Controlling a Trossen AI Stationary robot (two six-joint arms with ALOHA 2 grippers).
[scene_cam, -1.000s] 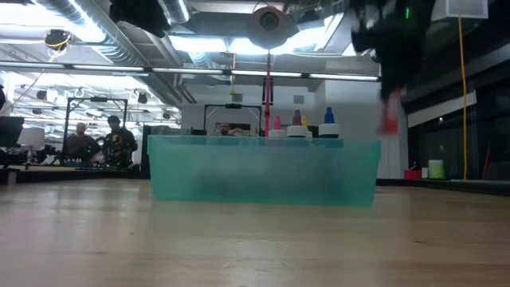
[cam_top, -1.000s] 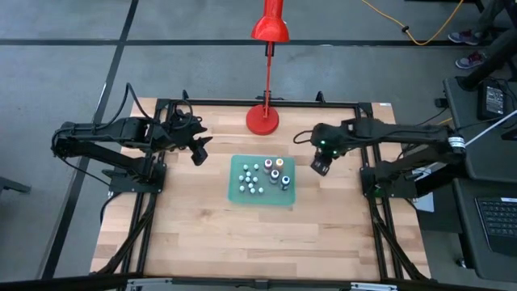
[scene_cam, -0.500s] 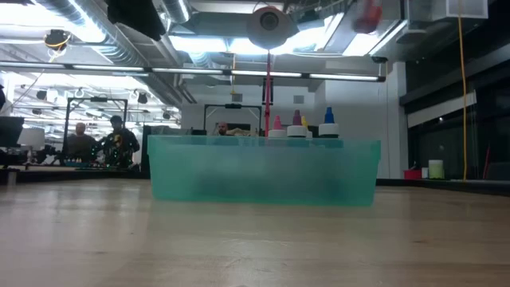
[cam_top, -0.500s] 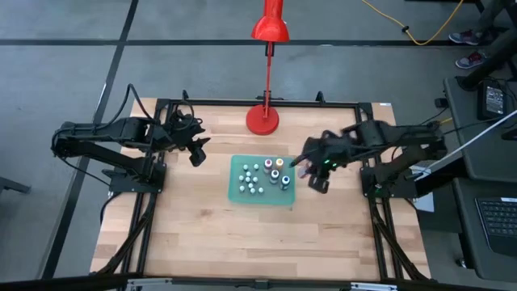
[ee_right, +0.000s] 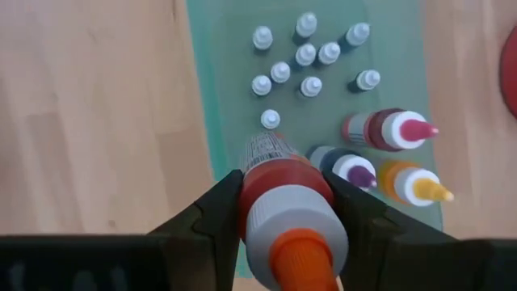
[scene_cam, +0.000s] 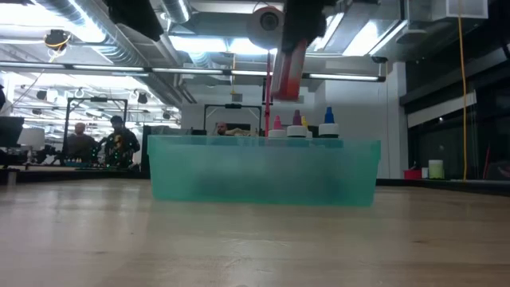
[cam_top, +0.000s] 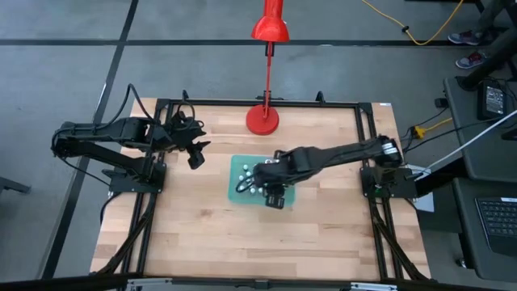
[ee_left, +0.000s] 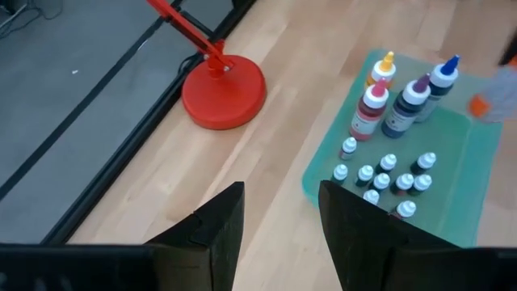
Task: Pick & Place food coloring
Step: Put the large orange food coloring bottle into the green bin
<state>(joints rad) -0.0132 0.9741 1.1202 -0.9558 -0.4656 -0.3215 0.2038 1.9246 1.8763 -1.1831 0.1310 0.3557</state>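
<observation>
Spanning most of the high view, the table (cam_top: 242,234) is a pale butcher-block top of glued wood strips, framed by black metal rails. At its far edge stands a red lamp (cam_top: 262,120) with a round, glossy disc base and a slim stem rising to a cone shade. Near the table's middle sits a translucent teal tray (cam_top: 242,194), rectangular with low, frosted plastic walls.

Two dark jointed arms reach in. The left gripper (cam_top: 196,153) hangs over bare wood well to the tray's left, its two flat dark fingers (ee_left: 214,234) parted with a clear gap and nothing between them. The right gripper (cam_top: 271,182) is stretched out over the tray, its fingers clamped on either side of a food coloring bottle (ee_right: 284,206), which hangs above the tray's contents without touching them. That bottle is a squat cylinder with a deep red body, a grey ribbed collar and an orange nozzle tip; a printed label band wraps it, too fine to read.

Inside the tray, four taller bottles (ee_left: 400,101) with pointed yellow, pink, purple and blue tips stand together at the lamp end. Beside them clusters a group of tiny white-capped bottles (ee_left: 388,174), upright and close.
</observation>
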